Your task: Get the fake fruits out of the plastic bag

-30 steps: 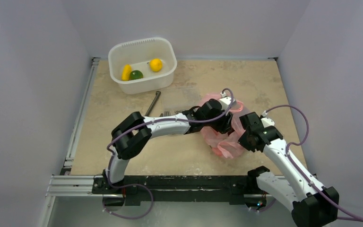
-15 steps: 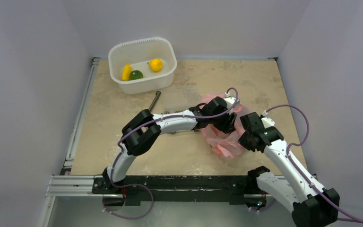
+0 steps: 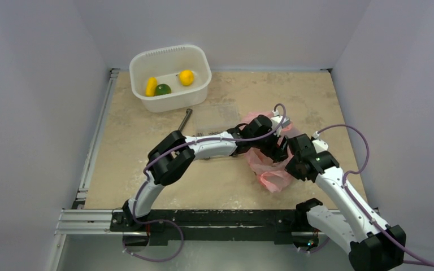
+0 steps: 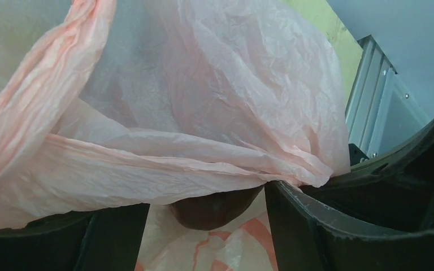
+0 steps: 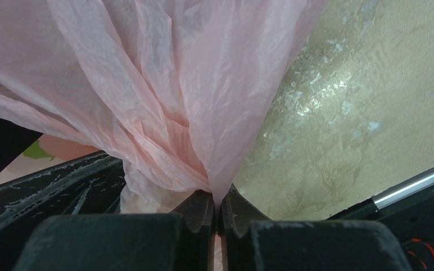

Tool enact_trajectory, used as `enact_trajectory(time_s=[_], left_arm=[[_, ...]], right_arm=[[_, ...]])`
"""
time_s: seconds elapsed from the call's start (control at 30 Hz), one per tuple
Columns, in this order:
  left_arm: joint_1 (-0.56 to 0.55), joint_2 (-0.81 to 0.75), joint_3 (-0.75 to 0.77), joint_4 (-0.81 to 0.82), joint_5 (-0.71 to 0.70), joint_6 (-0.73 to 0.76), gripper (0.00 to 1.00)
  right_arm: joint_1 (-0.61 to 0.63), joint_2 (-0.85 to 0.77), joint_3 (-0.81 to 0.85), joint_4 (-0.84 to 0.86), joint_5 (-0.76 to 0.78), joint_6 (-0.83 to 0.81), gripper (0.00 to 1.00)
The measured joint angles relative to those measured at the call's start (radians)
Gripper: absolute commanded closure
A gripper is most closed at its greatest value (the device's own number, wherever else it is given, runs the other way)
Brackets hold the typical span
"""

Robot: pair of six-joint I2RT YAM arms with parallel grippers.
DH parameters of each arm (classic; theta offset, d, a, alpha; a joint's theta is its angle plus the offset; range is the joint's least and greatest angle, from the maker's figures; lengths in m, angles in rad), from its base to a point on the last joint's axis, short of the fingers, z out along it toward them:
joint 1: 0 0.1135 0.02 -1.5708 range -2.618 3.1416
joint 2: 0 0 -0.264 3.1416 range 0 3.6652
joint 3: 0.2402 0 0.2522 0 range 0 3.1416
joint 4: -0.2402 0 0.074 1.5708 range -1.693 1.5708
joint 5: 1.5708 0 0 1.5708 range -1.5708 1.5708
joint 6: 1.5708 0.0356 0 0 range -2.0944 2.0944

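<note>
The pink plastic bag [image 3: 271, 178] lies crumpled at the table's right centre. My left gripper [image 3: 273, 150] reaches into its mouth. In the left wrist view the left gripper [image 4: 206, 228] is open, with bag film [image 4: 203, 113] draped over its fingers [image 4: 308, 226]. A dark round fruit [image 4: 217, 208] sits between the jaws, with a gap on each side. My right gripper [image 3: 290, 164] is shut on a gathered fold of the bag [image 5: 164, 101] and pinches it at the fingertips [image 5: 200, 209]. Other fruits in the bag are hidden.
A white tub [image 3: 169, 56] at the back left holds a yellow banana [image 3: 151, 86], a green lime [image 3: 163, 89] and a yellow-orange fruit [image 3: 186, 77]. A grey metal tool [image 3: 183, 122] and loose screws [image 3: 199, 134] lie left of the bag.
My left arm has pushed further right into the bag. The bag has bunched up and pulled in near the right gripper, which has stayed shut on it.
</note>
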Motion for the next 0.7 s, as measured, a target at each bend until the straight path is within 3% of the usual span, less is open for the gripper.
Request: enact_trajectory(time_s=[0.37, 0.7], left_arm=[[-0.005, 0.078, 0.112, -0.102, -0.051, -0.036, 0.26], [-0.01, 0.153, 0.206, -0.099, -0.035, -0.08, 0.29]], right_arm=[[0.0, -0.008, -0.001, 0.023, -0.019, 0.0, 1.0], [0.0, -0.007, -0.003, 0.038, -0.023, 0.0, 1.0]])
